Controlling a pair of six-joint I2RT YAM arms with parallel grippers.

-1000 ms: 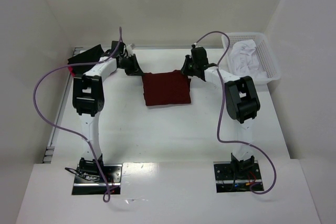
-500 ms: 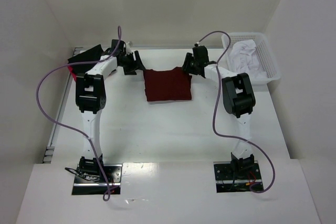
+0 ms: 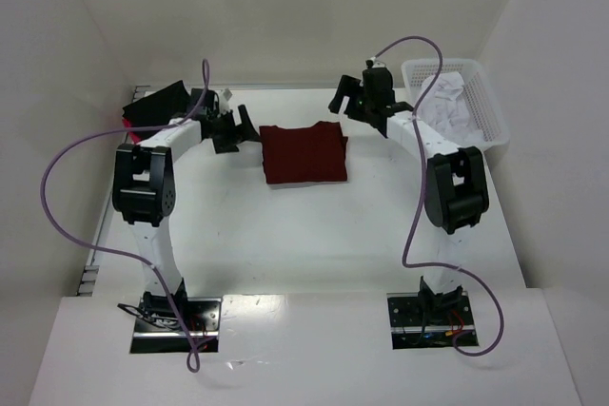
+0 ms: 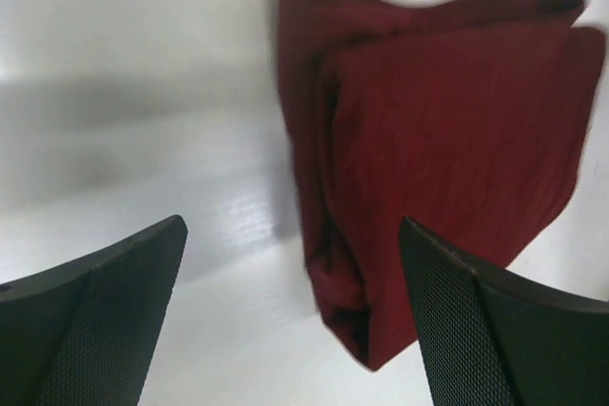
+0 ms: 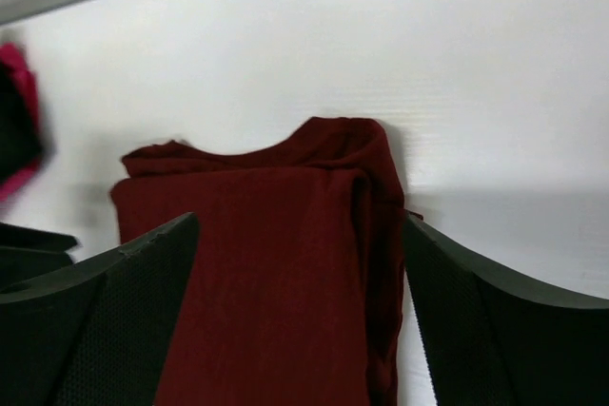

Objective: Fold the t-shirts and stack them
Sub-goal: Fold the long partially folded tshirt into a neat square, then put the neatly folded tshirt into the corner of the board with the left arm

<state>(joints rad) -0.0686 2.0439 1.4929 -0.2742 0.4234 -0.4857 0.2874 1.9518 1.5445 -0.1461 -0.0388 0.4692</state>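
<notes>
A dark maroon t-shirt (image 3: 303,153) lies folded into a rough square at the middle back of the table, nothing holding it. My left gripper (image 3: 238,128) hovers open just off its left edge; the left wrist view shows the shirt (image 4: 447,159) lying mostly ahead of the spread gripper (image 4: 293,235). My right gripper (image 3: 347,102) stands open behind the shirt's back right corner, and in the right wrist view the shirt (image 5: 276,263) lies below the wide-apart gripper (image 5: 301,225). A folded black t-shirt (image 3: 157,102) rests on a pink one (image 3: 127,125) at the back left.
A white mesh basket (image 3: 490,125) holding white cloth (image 3: 447,102) stands at the back right corner. White walls close in the table on three sides. Purple cables loop from both arms over the table's sides.
Both grippers have opened and let go of the maroon shirt's back corners. The left one has drawn away to the left, the right one up and back. The shirt lies still.
</notes>
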